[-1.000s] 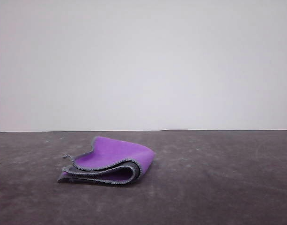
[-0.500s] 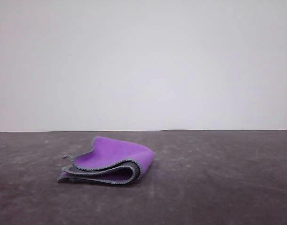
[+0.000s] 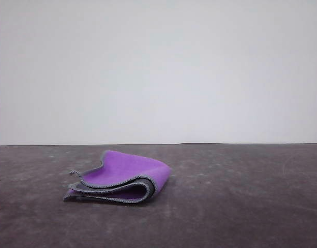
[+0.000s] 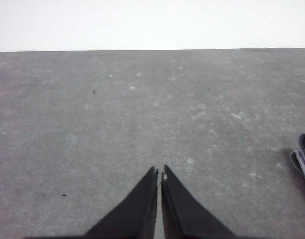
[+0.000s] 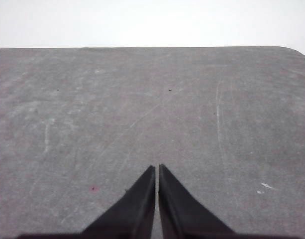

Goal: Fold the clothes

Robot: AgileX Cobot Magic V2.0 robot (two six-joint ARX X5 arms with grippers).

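Observation:
The clothes [image 3: 122, 178] are a small cloth lying folded into stacked layers on the dark table, left of centre in the front view, purple face up with grey stitched edges showing. A sliver of the clothes [image 4: 304, 158] also shows at the edge of the left wrist view. My left gripper [image 4: 158, 172] is shut with nothing in it, above bare table and well apart from the cloth. My right gripper [image 5: 156, 167] is also shut and holds nothing, above bare table.
The dark grey table [image 3: 241, 206] is scuffed and ends at a far edge before a plain white wall [image 3: 158, 72]. In the right wrist view the table's rounded corner [image 5: 291, 50] shows.

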